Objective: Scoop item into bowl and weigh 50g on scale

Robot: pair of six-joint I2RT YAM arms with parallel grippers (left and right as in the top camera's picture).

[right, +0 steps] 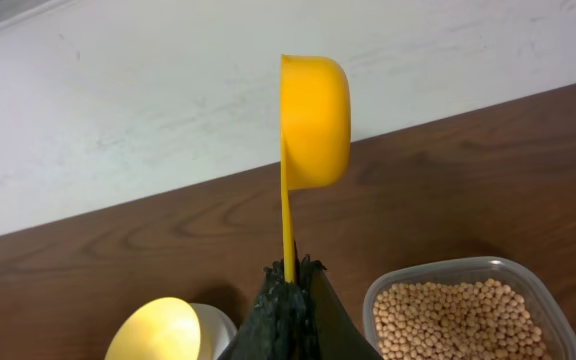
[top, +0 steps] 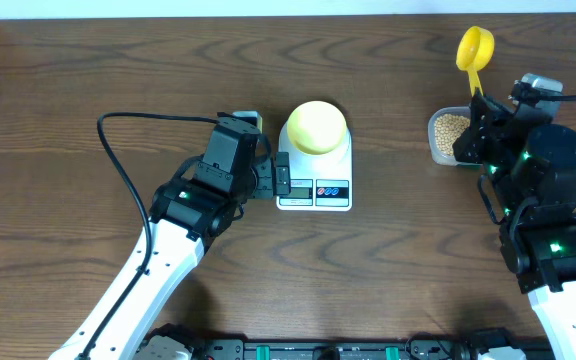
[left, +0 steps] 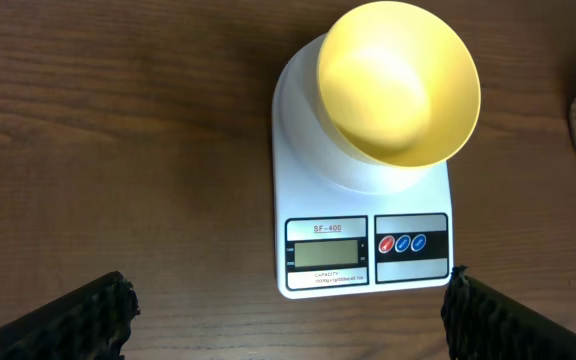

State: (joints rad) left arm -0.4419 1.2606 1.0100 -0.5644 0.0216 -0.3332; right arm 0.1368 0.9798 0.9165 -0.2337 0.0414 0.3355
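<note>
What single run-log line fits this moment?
left tool open beside scale | right tool shut on scoop | bowl on scale, empty | beans in tub

Tally. One scale (top: 314, 168), carrying one display (left: 326, 255) and three round buttons (left: 403, 243) — one red, two blue. One bowl (top: 316, 127), pale yellow. One scoop (top: 474, 48), bright yellow. One clear tub (right: 468, 264). The beans (right: 448, 320): far too many to count singly. Two arms, left arm (top: 158, 260) and right arm (top: 568, 300), and two grippers — left gripper (left: 288, 305), right gripper (right: 288, 295). One table (top: 68, 100). One long black cable (top: 158, 116) looped beside the left arm.
</note>
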